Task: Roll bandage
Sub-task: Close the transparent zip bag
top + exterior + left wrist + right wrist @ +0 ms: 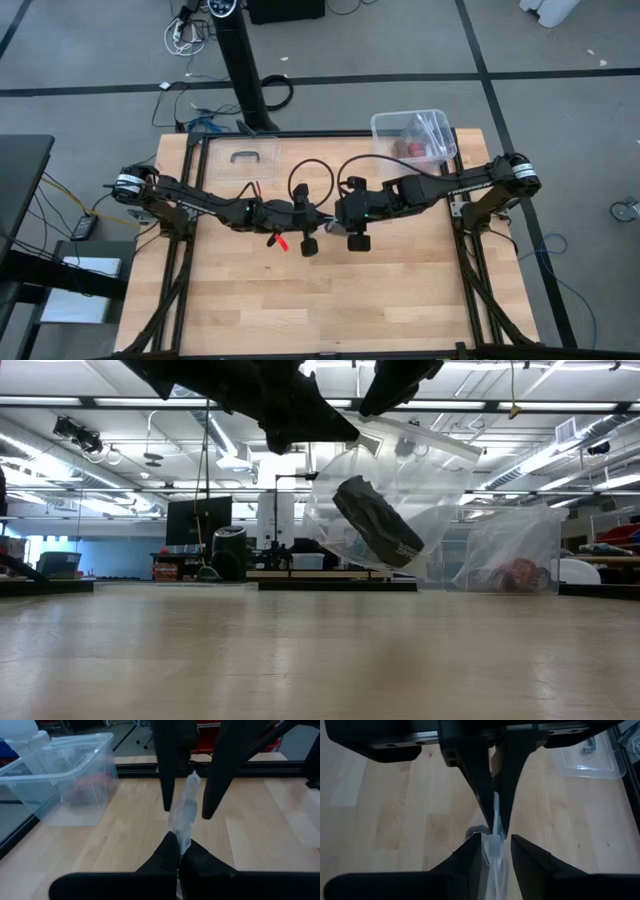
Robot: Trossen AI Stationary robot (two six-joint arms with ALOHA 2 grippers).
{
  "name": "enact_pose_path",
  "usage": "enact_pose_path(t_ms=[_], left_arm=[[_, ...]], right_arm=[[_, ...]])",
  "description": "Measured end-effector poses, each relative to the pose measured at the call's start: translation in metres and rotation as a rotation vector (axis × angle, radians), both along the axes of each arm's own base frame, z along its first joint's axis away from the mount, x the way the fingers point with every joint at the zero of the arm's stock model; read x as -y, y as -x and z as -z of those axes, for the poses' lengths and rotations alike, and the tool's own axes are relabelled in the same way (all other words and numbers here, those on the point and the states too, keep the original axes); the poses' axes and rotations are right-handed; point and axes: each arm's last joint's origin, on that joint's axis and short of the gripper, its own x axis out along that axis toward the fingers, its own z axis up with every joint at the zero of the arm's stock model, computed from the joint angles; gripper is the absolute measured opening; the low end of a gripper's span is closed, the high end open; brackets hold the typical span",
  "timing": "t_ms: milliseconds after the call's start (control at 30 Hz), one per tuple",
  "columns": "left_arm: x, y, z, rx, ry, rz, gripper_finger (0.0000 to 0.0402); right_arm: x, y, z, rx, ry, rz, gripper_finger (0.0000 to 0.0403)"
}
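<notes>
— Where's the bandage (378, 522)?
— Inside your clear wrapper (400, 490), hanging above the table (330, 290), its long axis tilted.
— Jaws?
— Left gripper (179, 851) pinches the wrapper's edge; right gripper (494, 851) stands narrowly apart around it. The clear box (412, 137) sits well behind.

The tabletop (330, 300) is pale wood with a smooth, lightly satin finish and visible grain, framed by dark metal rails (470, 290). The wrapper (420, 510) is thin clear plastic, glossy and creased, catching the ceiling lights. Inside it the bandage (378, 522) looks like matt black cloth, soft and slightly textured, though through the film that is hard to be sure of. The box (412, 135) is clear rigid plastic, smooth and faintly cloudy, and the lid (240, 160) beside it is the same. Both grippers' fingers (470, 860) are matt black, apparently plastic.
</notes>
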Motion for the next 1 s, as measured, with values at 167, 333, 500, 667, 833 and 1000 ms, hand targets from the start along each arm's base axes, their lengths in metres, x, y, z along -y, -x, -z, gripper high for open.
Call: enact_pose_path(t_ms=[167,333,500,667,833,1000], left_arm=[[0.0,-0.0002,-0.0009,0.008,0.0,0.0,0.0003],[0.0,-0.0002,-0.0009,0.009,0.0,0.0,0.0003],[0.0,-0.0002,-0.001,0.01,0.0,0.0,0.0003],[0.0,-0.0002,-0.0009,0.008,-0.004,-0.001,0.0003],[0.0,-0.0001,-0.001,0.009,-0.004,0.0,0.0003],[-0.0001,0.0001,-0.0006,0.003,-0.004,-0.001,0.0003]], right_arm=[[0.0013,-0.0004,-0.0002,0.0,0.002,-0.013,0.0082],[0.0012,-0.001,-0.0007,0.007,0.005,-0.018,0.0051],[0.0012,-0.0004,-0.0001,-0.004,0.016,-0.031,0.0019],[0.0015,0.0015,0.0013,-0.03,0.018,-0.031,0.0014],[0.0023,0.0062,0.0049,-0.088,0.018,-0.015,0.0013],[0.0011,0.0077,0.0053,-0.095,0.047,0.007,0.0007]])
